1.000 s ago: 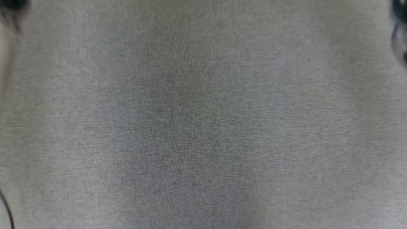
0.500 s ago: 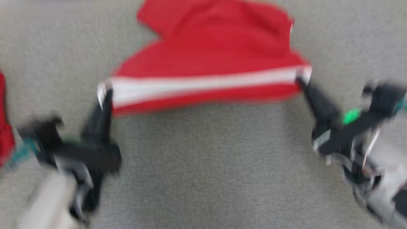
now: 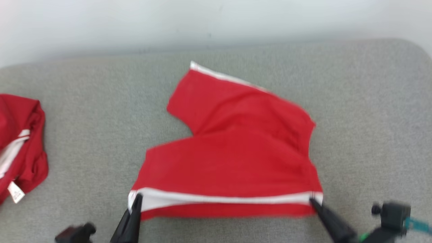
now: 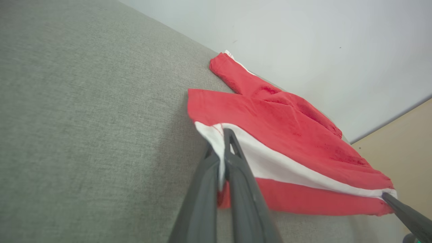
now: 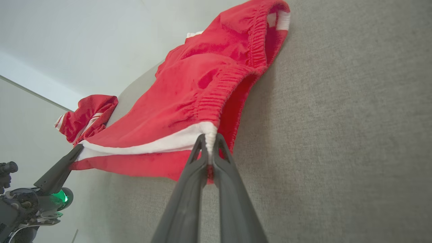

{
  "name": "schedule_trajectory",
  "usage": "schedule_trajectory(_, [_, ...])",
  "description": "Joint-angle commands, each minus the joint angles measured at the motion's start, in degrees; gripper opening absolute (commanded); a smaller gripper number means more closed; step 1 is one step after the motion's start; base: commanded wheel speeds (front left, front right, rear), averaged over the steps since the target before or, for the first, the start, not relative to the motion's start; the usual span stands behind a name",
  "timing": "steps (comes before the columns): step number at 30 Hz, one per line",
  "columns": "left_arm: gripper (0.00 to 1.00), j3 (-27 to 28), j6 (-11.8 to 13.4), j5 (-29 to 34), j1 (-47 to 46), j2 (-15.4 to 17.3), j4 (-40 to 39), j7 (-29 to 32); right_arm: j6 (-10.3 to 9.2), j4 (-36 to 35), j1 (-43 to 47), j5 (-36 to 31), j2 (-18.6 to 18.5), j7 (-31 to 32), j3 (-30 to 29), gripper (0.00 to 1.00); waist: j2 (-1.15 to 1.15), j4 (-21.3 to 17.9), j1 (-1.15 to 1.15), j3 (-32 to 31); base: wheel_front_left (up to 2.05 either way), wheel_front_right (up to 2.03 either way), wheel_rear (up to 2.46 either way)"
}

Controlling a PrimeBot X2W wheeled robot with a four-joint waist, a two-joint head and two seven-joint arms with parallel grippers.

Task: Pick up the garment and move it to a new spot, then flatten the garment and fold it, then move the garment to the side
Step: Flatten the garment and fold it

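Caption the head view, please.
A red garment lies on a grey surface, near corners pinched by the left gripper and right gripper.

The garment (image 3: 229, 158) was red with a broad white stripe, the other garment (image 3: 23, 145) red with white stripes and a white tag, the surface (image 3: 84, 101) heathered grey, the wall (image 3: 216, 20) pale, the fingers (image 4: 243, 189) dark grey.

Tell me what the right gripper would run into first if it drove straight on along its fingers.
The right gripper is shut on the white-striped corner of the red shorts. Going straight on, it would push first into that garment's own gathered fabric. How far the cloth lies beyond the tips is unclear.
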Motion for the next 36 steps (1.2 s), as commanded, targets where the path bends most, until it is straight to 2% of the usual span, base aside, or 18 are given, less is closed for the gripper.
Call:
schedule_trajectory(1, [0.0, 1.2, -0.1, 0.5, 2.0, -0.5, -0.4, 0.0, -0.14, -0.7, 2.2, -0.4, -0.1, 0.0, -0.1, 0.0, 0.02, 0.4, 0.02, -2.8, 0.0, 0.0, 0.0])
schedule_trajectory(8, [0.0, 3.2, -0.4, 2.4, 9.0, -1.3, -2.4, 0.0, -0.14, -3.7, 9.6, -0.9, -0.7, 0.2, -0.5, 0.0, 0.02, 0.4, 0.02, -4.3, 0.0, 0.0, 0.0])
schedule_trajectory(16, [0.0, 1.5, -1.5, 5.0, 5.5, 0.7, -2.4, 0.5, -0.14, -4.7, 8.7, -2.6, 1.0, 0.7, -3.0, 0.0, 0.02, 0.1, 0.02, -4.2, 0.0, 0.0, 0.0])
schedule_trajectory(26, [0.0, -0.2, -3.5, 7.2, -13.8, 6.0, -0.5, 7.3, -0.14, -4.0, 0.2, -4.5, 5.9, 0.2, -8.8, 0.0, 0.02, -3.7, 0.02, 2.9, 0.0, 0.0, 0.0])
schedule_trajectory(36, [0.0, -6.4, -4.3, 5.1, -39.9, 10.6, 10.4, 16.2, -0.14, -0.7, -11.0, -10.6, 13.7, -0.1, -16.1, 0.0, 0.02, -9.5, 0.02, 14.7, 0.0, 0.0, 0.0])
